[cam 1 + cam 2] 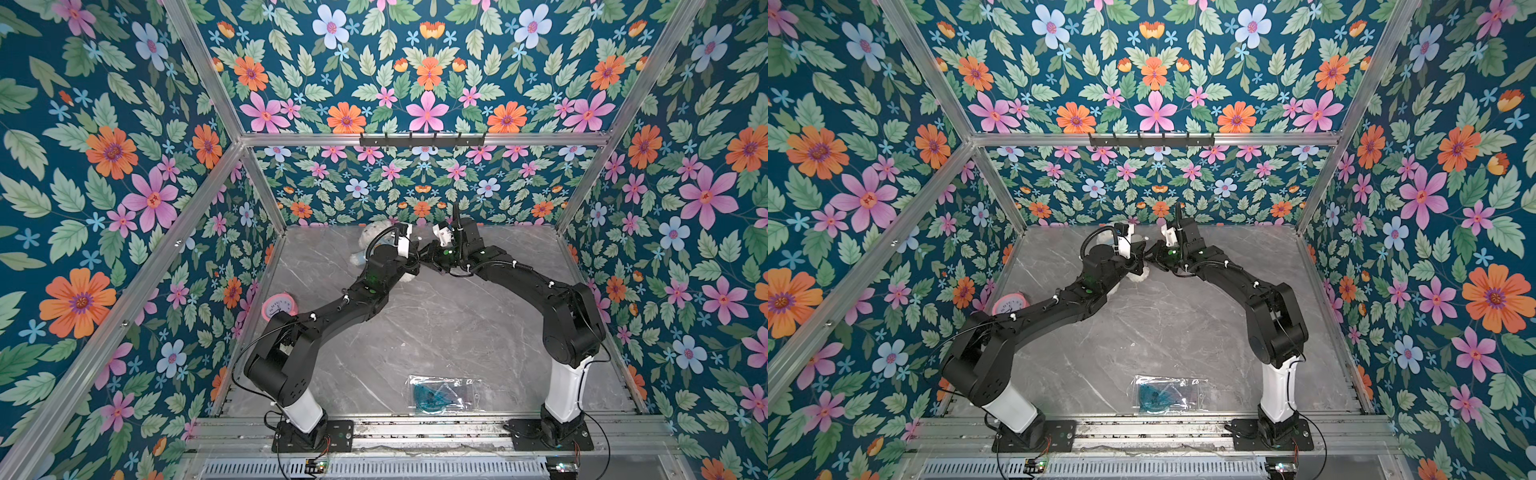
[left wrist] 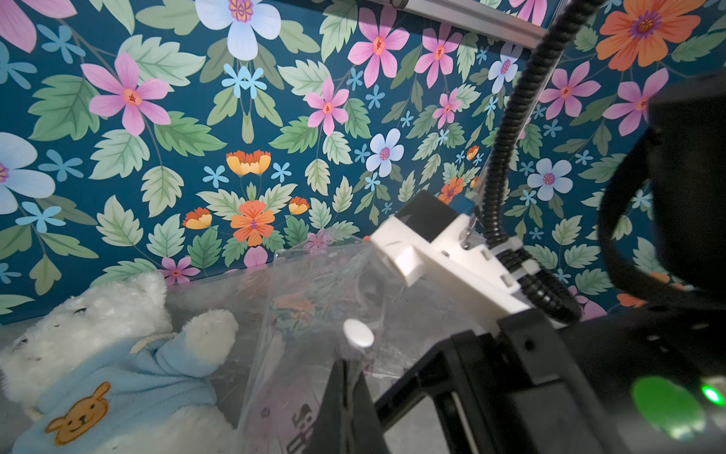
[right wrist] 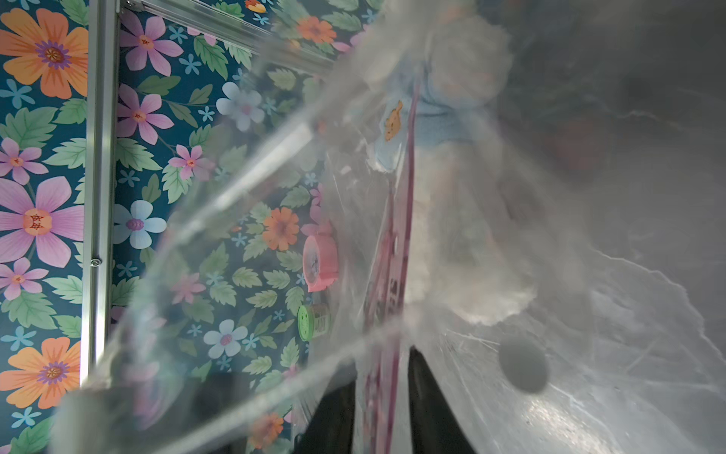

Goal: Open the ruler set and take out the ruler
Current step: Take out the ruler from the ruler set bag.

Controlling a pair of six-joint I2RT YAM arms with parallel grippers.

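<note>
both arms are reaching to the far middle of the grey marble bench (image 1: 436, 324) and meeting tip to tip there. the ruler set pouch (image 2: 314, 298), clear plastic with a white snap button (image 2: 358, 333), is hanging between them, just beside a white plush bear (image 2: 98, 346) in a blue shirt that is lying at the back of the bench. the left hand (image 2: 347, 369) is pinching the pouch's plastic with its fingers fully together. the right hand (image 3: 381, 369) is standing with its fingers a little apart, and a pink printed strip (image 3: 393, 243) inside the pouch is running down between them; the right wrist view is too blurred to tell whether they are pressing on it. a second clear pouch (image 1: 440, 395) holding blue pieces is lying flat at the near edge of the bench, between the two arm bases and well apart from both hands. a pink clock (image 1: 279, 306) is standing by the left wall, and a small green-lidded jar (image 3: 312, 322) is showing near it in the right wrist view.
</note>
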